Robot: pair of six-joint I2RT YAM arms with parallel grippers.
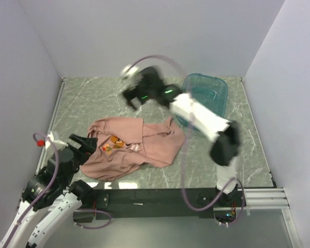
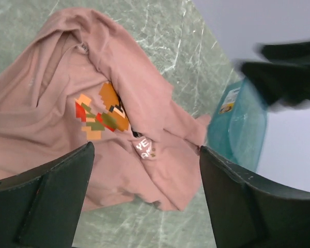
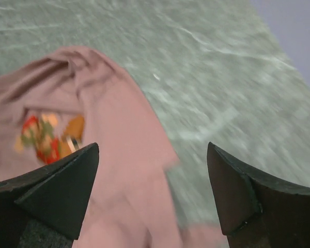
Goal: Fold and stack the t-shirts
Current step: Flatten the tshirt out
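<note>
left claw (image 1: pixel 84 143), nearest, gapes empty at the 9 o'clock end of the crumpled pink t-shirt (image 1: pixel 137 147), which lies on the table (image 1: pixel 222 155), long axis 9 to 3. right claw (image 1: pixel 132 95), also open and empty, hovers beyond its 12 o'clock edge, farther off.

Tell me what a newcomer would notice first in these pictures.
A crumpled salmon-pink t-shirt lies on the green table, pixel print up. The blurred right end effector hangs open beyond it, left of a teal plastic tub. The left end effector, open, is at the shirt's near-left edge.
</note>
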